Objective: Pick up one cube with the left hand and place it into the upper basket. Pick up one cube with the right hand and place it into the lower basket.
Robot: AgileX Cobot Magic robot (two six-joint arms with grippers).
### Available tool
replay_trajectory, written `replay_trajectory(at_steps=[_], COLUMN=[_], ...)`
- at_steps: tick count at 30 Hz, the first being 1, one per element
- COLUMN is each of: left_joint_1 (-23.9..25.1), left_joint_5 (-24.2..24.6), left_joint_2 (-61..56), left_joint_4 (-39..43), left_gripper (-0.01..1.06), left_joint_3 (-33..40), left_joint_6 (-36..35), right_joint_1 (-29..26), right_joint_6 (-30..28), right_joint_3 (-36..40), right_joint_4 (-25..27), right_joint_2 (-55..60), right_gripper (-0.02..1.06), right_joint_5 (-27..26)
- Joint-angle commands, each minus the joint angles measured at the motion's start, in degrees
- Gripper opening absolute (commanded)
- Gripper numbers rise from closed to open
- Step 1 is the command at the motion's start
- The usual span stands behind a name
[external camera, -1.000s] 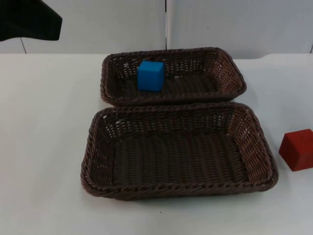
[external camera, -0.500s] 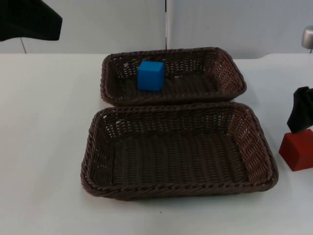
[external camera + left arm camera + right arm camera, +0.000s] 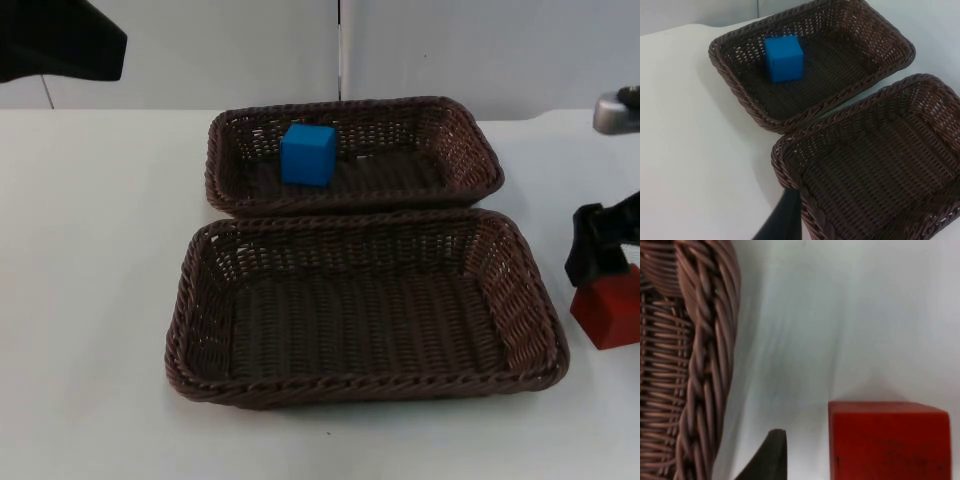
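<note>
We see two brown wicker baskets set close together on the white table (image 3: 90, 300), their long rims touching or nearly so. The upper basket (image 3: 470, 150), the one nearer the grey partition wall (image 3: 480, 50), holds a blue cube (image 3: 307, 154), which sits upright on the woven floor toward the basket's left end, near the back wall. From the left wrist camera we find the same blue cube inside that basket, apart from its rim. The lower basket (image 3: 200, 330), the larger-looking one nearer the camera, has nothing in it that we can see; its woven floor lies bare from wall to wall. A red cube (image 3: 610, 310) stands on the table just beside the lower basket's right end, outside it and not touching the rim. The right gripper (image 3: 600, 245) is right over that red cube, at its far edge; in the right wrist view one dark fingertip (image 3: 771, 455) stands between the basket's braided rim and the cube's side. We cannot tell how wide its fingers are set, nor whether they touch the cube. The left arm (image 3: 60, 40) waits at the top view's upper left corner, well apart from both baskets, and of the left gripper (image 3: 782, 220) we cannot tell the state either.
</note>
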Motion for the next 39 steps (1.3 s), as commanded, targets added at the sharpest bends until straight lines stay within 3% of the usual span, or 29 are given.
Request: replay_trajectory(at_steps=[1, 19, 20, 21, 24, 25, 28, 29, 30, 32, 39], left_joint_1=[-0.13, -0.13, -0.13, -0.13, -0.13, -0.13, -0.13, -0.13, -0.13, -0.13, -0.13], left_joint_5=[-0.81, -1.16, -1.28, -1.28, -1.28, -1.28, -1.28, -1.28, -1.28, -1.28, -1.28], left_joint_2=[-0.4, -0.4, -0.4, -0.4, -0.4, -0.4, -0.4, -0.4, -0.4, -0.4, -0.4], left_joint_4=[-0.35, -0.35, -0.35, -0.35, -0.35, -0.35, -0.23, -0.23, -0.23, -0.1, -0.1], left_gripper=[0.93, 0.93, 0.93, 0.93, 0.93, 0.93, 0.93, 0.93, 0.93, 0.93, 0.93], left_joint_3=[0.09, 0.09, 0.09, 0.09, 0.09, 0.09, 0.09, 0.09, 0.09, 0.09, 0.09], left_joint_6=[-0.35, -0.35, -0.35, -0.35, -0.35, -0.35, -0.35, -0.35, -0.35, -0.35, -0.35], right_joint_1=[-0.01, -0.09, -0.09, -0.09, -0.09, -0.09, -0.09, -0.09, -0.09, -0.09, -0.09], right_joint_6=[0.65, 1.12, 1.12, 1.12, 1.12, 1.12, 1.12, 1.12, 1.12, 1.12, 0.86], right_joint_3=[-0.34, -0.34, -0.34, -0.34, -0.34, -0.34, -0.34, -0.34, -0.34, -0.34, -0.34], right_joint_4=[-0.67, -0.67, -0.67, -0.67, -0.67, -0.67, -0.67, -0.67, -0.67, -0.67, -0.67], right_joint_2=[1.18, 7.37, 7.37, 7.37, 7.37, 7.37, 7.37, 7.13, 7.13, 6.17, -1.59], right_gripper=[1.04, 0.9, 0.82, 0.82, 0.62, 0.62, 0.35, 0.19, 0.19, 0.0, 0.0], right_joint_5=[-2.02, -5.05, -5.05, -5.05, -4.72, -4.72, -4.63, -4.47, -4.47, -3.53, 0.98])
